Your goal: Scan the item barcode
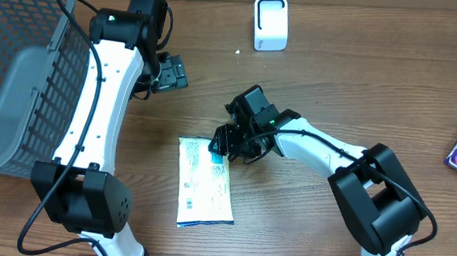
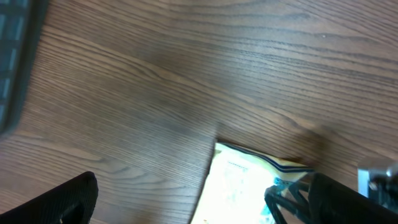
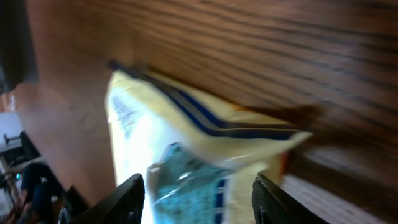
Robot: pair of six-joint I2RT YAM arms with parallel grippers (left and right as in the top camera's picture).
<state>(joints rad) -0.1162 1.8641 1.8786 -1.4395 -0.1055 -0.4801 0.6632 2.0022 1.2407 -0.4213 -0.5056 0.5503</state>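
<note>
The overhead camera looks straight down on the table [image 1: 336, 87] from well above and takes in nearly the whole top, with the basket [image 1: 22, 73] at the left edge of its picture. The left wrist camera is at a middle height and faces down across the wood toward the packet [image 2: 239, 180]. One of its own fingers [image 2: 59, 200] shows in the lower left corner (this picture is quite sharp). The right wrist camera is very near the packet, which fills the space between the two fingers at the bottom of that view. All three views share the upper end of the packet and the wood just beside it.
</note>
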